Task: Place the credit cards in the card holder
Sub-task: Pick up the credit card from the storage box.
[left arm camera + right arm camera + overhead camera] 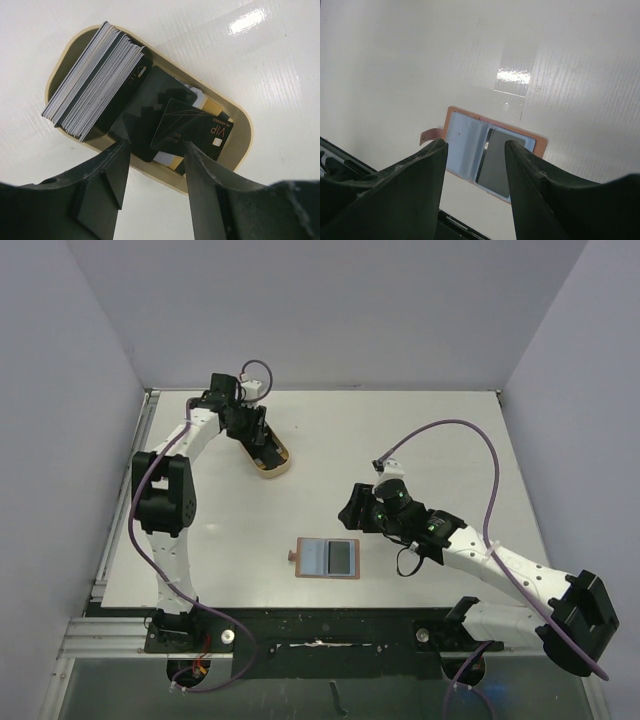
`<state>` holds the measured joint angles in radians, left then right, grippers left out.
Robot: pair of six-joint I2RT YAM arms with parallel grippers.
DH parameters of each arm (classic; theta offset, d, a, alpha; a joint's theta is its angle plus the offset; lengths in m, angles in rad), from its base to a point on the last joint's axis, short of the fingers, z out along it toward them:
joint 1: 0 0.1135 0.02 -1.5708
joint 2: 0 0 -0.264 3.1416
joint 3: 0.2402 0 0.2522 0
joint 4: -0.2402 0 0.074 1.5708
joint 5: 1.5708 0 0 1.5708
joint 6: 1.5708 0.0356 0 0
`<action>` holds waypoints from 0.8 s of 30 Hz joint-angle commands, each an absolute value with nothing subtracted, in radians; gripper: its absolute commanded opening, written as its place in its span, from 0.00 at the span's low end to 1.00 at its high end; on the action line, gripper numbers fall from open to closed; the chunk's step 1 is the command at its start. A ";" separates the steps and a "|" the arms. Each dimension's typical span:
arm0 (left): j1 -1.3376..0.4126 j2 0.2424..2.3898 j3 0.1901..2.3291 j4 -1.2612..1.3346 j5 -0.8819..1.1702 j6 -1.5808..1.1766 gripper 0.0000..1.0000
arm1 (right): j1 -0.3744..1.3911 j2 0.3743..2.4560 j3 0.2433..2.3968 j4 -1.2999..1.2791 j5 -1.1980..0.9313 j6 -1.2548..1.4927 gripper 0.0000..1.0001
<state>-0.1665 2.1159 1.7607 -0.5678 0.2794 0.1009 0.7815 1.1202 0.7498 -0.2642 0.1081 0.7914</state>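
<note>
The brown card holder (327, 558) lies open near the table's front edge, blue-grey inside, with a dark card (498, 162) in its right pocket; it also shows in the right wrist view (462, 142). A stack of credit cards (97, 77) stands on edge in a tan oval tray (240, 145), with loose black cards (192, 131) beside it. My left gripper (156, 150) is open and empty, just above the tray's near rim; in the top view it (262, 440) is over the tray (272, 462). My right gripper (475, 150) is open and empty, above and right of the holder.
The white table ends at a black front rail (320, 625). Grey walls close in the back and sides. The right arm's purple cable (470, 435) loops over the right half of the table.
</note>
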 commanded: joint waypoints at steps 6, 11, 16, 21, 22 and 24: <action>-0.166 2.149 1.817 -0.599 0.276 0.158 0.48 | 0.792 1.123 0.772 -0.247 0.134 0.787 0.50; -0.162 2.162 1.820 -0.591 0.266 0.168 0.49 | 0.793 1.135 0.780 -0.237 0.137 0.792 0.50; -0.161 2.192 1.836 -0.614 0.335 0.171 0.49 | 0.796 1.128 0.769 -0.225 0.137 0.807 0.50; -0.161 2.235 1.886 -0.637 0.351 0.176 0.50 | 0.797 1.124 0.773 -0.226 0.150 0.802 0.50; -0.161 2.241 1.894 -0.643 0.353 0.177 0.50 | 0.798 1.124 0.773 -0.223 0.152 0.802 0.50; -0.161 2.250 1.899 -0.647 0.355 0.178 0.50 | 0.801 1.125 0.773 -0.217 0.152 0.801 0.50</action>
